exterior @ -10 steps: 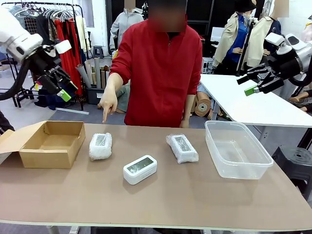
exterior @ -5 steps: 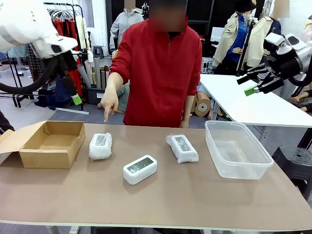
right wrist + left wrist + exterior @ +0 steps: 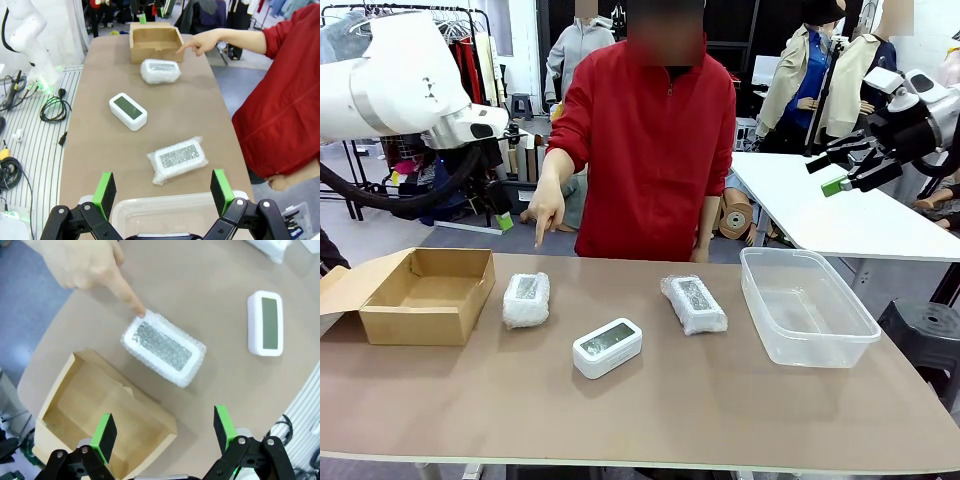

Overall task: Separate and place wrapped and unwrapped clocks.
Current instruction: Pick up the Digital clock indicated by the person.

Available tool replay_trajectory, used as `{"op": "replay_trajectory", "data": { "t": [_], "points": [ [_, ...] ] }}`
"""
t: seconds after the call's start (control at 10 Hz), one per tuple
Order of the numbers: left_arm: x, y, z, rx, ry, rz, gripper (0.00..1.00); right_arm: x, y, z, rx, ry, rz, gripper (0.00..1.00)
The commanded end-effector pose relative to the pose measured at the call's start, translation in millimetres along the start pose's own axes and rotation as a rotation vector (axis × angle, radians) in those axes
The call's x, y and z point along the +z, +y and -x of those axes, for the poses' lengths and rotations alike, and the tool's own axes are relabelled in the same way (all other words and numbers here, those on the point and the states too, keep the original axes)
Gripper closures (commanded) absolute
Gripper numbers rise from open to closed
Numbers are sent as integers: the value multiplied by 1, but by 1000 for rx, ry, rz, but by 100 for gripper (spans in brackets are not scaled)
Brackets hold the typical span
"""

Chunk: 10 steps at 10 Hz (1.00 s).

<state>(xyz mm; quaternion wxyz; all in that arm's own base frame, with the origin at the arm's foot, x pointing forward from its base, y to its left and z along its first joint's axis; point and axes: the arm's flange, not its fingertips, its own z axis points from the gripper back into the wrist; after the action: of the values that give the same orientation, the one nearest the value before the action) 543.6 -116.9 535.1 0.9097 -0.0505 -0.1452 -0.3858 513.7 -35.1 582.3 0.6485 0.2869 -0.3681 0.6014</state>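
Lying between cardboard box (image 3: pixel 415 325) and clear tub (image 3: pixel 820 347): wrapped clocks (image 3: pixel 526 298), white clock (image 3: pixel 607 347).

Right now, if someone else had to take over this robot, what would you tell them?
Both open and empty: left gripper in the air above the cardboard box and left wrapped clock; right gripper raised near the clear tub.
The person's hand points at the left wrapped clock.
The right wrapped clock and bare white clock lie on the table between box and tub.
Nothing sorted yet: all three clocks remain to place.
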Motion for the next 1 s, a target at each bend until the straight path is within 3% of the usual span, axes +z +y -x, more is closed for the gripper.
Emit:
{"op": "replay_trajectory", "data": {
  "t": [0.0, 0.6, 0.7, 0.9],
  "points": [
    [2, 0, 2, -3, 20, 16, 0, 0, 0, -1, 3, -2, -1, 0],
    [0, -1, 1, -1, 16, 14, 0, 0, 0, -1, 3, -2, -1, 0],
    [-14, 1, -10, 191, 163, -65, 0, 0, 0, -1, 3, -2, -1, 0],
    [-39, -7, -27, 332, 215, -81, 0, 0, 0, -1, 3, -2, -1, 0]
  ]
}}
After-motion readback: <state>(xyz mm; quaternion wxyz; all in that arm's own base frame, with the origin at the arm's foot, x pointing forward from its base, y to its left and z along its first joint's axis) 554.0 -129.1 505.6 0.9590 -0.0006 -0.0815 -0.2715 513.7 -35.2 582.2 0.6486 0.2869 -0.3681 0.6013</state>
